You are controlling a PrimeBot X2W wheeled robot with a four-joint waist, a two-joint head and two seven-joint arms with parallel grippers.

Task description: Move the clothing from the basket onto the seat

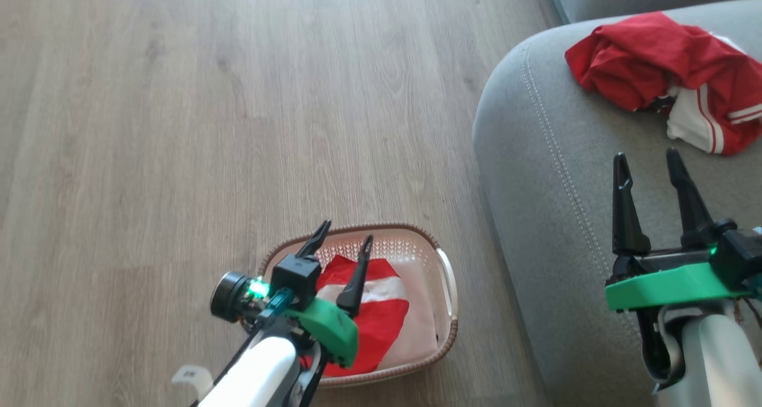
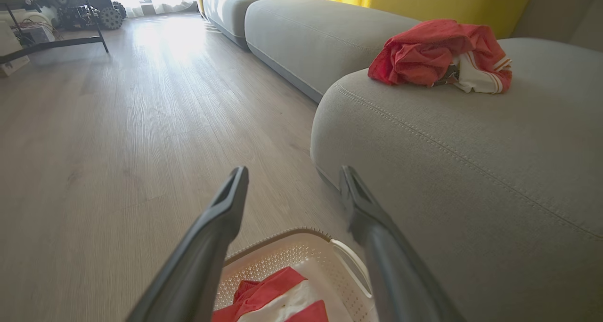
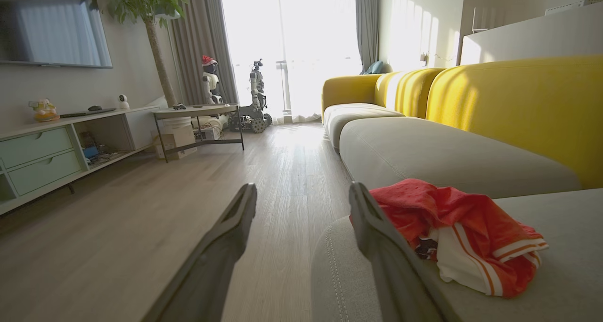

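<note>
A cream basket [image 1: 447,288] with a brown rim stands on the floor beside the grey seat [image 1: 547,175]. Inside lies a red and white garment [image 1: 381,318], also at the bottom of the left wrist view [image 2: 278,298]. My left gripper [image 1: 344,243] hangs open above the basket with nothing between its fingers [image 2: 221,223]. A second red garment [image 1: 661,74] with white striped panels lies crumpled on the seat [image 2: 438,53] [image 3: 452,232]. My right gripper [image 1: 649,160] stands open over the seat cushion, short of that garment, fingers [image 3: 372,228] empty.
Wood floor [image 1: 208,127] stretches left of the basket. Further grey cushions [image 2: 311,35] and yellow backrests [image 3: 518,105] run along the sofa. A low cabinet [image 3: 42,152], a small table [image 3: 198,112], a plant and another robot [image 3: 256,96] stand far off by the window.
</note>
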